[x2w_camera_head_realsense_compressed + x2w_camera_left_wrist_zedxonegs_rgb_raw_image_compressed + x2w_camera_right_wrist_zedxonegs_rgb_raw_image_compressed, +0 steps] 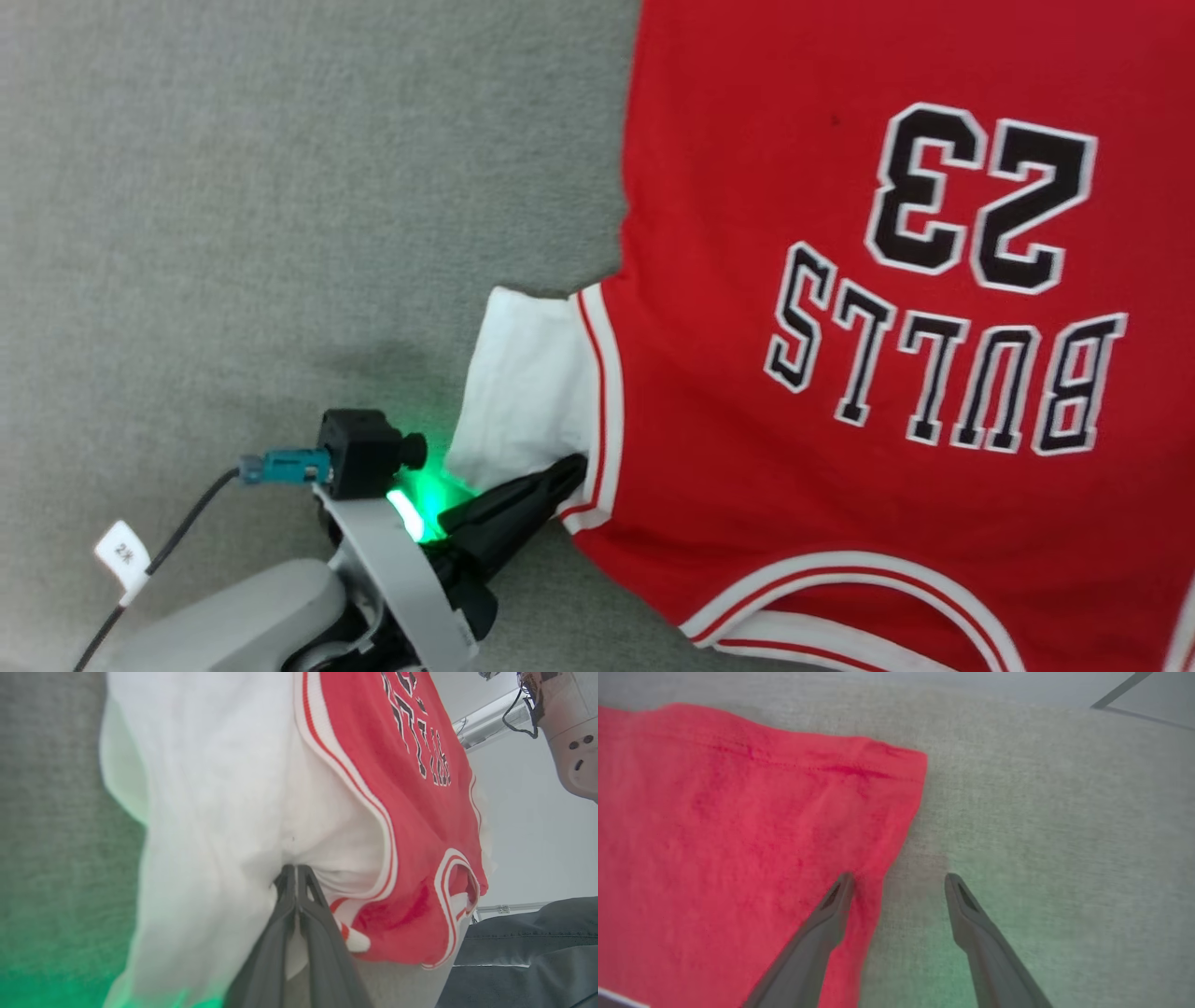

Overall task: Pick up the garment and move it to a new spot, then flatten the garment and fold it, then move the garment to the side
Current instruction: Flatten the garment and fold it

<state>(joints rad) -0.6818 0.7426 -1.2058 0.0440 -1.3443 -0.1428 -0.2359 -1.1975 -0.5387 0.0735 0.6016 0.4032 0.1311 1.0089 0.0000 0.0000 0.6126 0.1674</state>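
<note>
Tightly closed, the left hand [573, 468] pinches the garment [747, 187].

head cam: garment [840, 420] runs off top, rt & bottom edges | cable tag [122, 553] print too small to read | L wrist: left gripper [295, 871] tips sunk in white sleeve [210, 812] fold, lettering [420, 737] too skewed to read | R wrist: red hem [784, 760] soft, blurry, cloth cut at left & bottom edges
</note>
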